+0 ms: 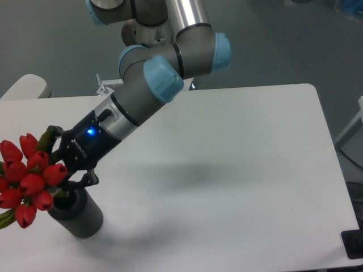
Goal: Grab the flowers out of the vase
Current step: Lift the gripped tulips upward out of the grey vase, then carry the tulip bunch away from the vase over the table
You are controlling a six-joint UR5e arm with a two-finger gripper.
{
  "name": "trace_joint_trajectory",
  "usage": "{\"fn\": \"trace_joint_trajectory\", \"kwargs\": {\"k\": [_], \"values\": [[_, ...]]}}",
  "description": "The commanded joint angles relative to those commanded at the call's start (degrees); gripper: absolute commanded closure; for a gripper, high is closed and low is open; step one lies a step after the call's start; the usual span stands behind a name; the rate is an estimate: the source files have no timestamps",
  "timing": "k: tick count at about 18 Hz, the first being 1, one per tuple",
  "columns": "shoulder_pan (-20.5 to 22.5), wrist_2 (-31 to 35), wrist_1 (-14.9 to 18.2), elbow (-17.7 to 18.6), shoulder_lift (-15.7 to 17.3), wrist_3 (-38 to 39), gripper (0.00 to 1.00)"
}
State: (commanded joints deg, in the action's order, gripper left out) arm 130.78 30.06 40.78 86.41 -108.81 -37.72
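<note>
Your arm [148,85] is built of grey cylindrical joints capped in light blue, with one long polished silver tube running up out of view. A black ring bands the grey sleeve of the wrist. Beyond it your tool [57,164] is black, with thin curved black fingers [50,134], a small lit blue lamp and faint pale lettering on its body.

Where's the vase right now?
The vase stands at the table's near-left corner, low in the camera's frame, directly under the end effector and the flowers.
</note>
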Motion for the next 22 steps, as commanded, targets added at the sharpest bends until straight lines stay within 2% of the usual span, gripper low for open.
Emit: {"fn": "trace_joint_trajectory", "kwargs": {"k": [11, 19, 22], "values": [[3.2, -1.1, 0.1, -6.4, -0.1, 9.3, 0.63], [7.5, -2.1, 0.0, -7.3, -0.8, 8.8, 0.64], [9.3, -2.3, 0.0, -7.1, -1.4, 5.9, 0.64]]}}
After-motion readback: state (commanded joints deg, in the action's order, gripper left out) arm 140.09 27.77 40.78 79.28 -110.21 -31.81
